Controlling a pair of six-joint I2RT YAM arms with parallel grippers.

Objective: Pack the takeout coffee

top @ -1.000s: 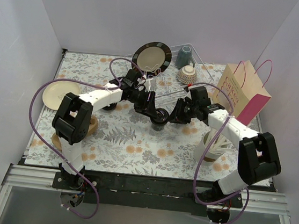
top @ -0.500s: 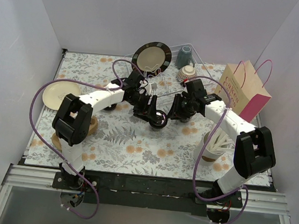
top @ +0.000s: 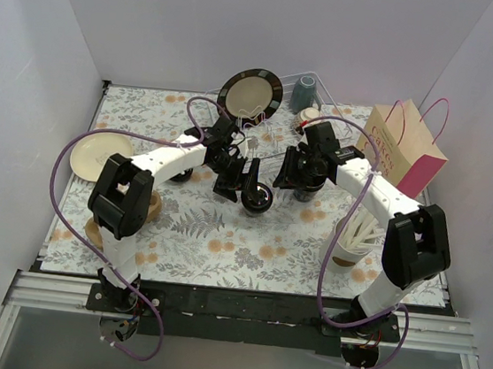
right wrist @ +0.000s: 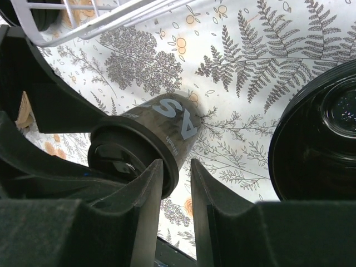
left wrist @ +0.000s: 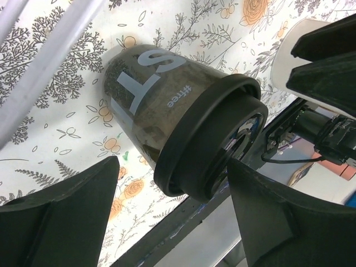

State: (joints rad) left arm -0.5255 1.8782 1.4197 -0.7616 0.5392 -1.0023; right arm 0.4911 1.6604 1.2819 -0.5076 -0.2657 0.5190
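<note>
Hidden/cut off: from the top cam the small black paper cup w/ round black plastic lid point(left wrist: 161, 94) shows mostly its lid, and the arms cover the body. In the R wrist view a big glossy round black thing point(right wrist: 317, 139) is cut by the frame edge. It's prob. a second lid, can't be sure. The print on the tan paper bag w/ pink side point(top: 401, 153) is too small to read.

Cup sits on the fern-and-flower printed tablecloth point(top: 196, 232) near mid-table, just in front of the white wire dish rack point(top: 277, 148), btwn the two grippers. The left gripper point(left wrist: 172, 162) has its jaws spread wide, one finger on each side of the cup and clear of it. The right gripper point(right wrist: 177, 167) has its jaws only a little apart, w/ cloth showing through the gap and nothing in it.

Plain white walls on three sides. Also on the cloth are a cream round plate point(top: 98, 154) at L and a white cup of wooden stirrers point(top: 356, 237) at R.

Writing: big white "ST" and small "#free" on the cup side; the R wrist view reads "AS".
</note>
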